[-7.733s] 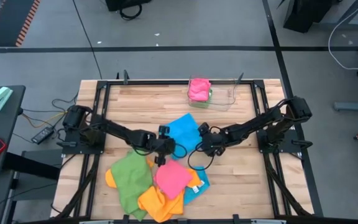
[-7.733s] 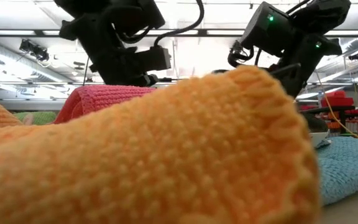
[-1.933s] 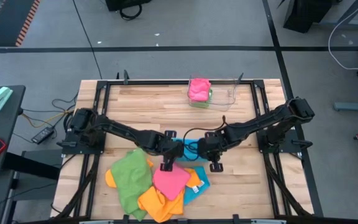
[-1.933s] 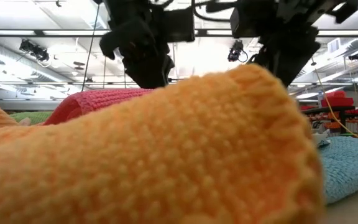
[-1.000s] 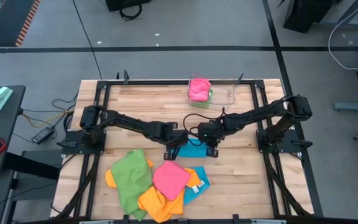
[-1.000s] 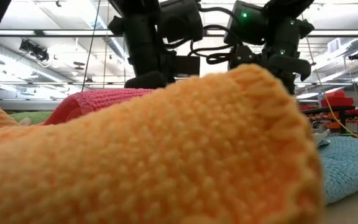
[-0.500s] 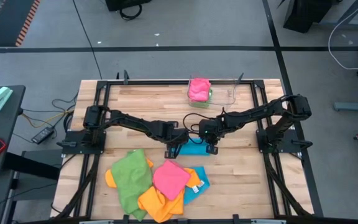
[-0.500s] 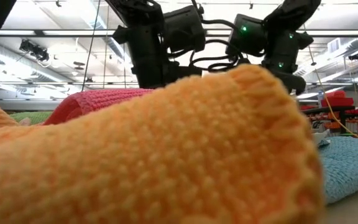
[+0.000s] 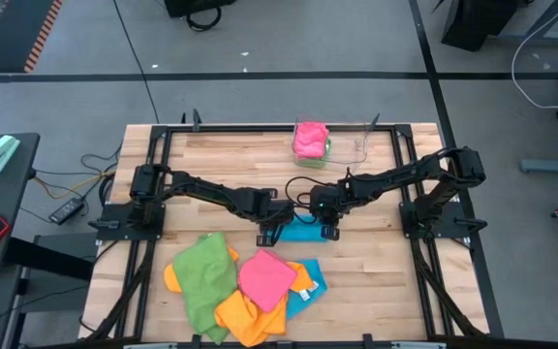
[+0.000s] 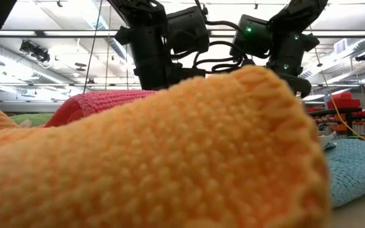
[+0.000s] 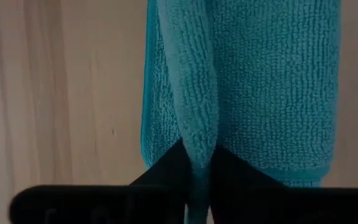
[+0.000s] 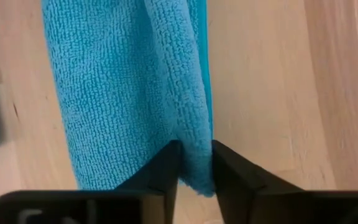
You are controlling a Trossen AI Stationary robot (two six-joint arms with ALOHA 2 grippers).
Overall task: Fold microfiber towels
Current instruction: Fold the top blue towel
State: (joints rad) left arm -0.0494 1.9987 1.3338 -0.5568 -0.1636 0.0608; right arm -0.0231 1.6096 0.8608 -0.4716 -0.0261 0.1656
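Two grippers pinch one blue towel [image 9: 301, 231] at mid-table [image 9: 376, 276]: left gripper [image 9: 267, 233] on one corner, right gripper [image 9: 330, 231] on the other, each clamped on a raised fold. Advice: release both together, level, so the fold settles square; keep clear of the pile [image 9: 245, 288] nearby.

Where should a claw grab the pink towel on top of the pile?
Probably at a loose corner of the pink towel, coming straight down from above. It lies flat on the pile's top, nothing covering it, so its edges are free.
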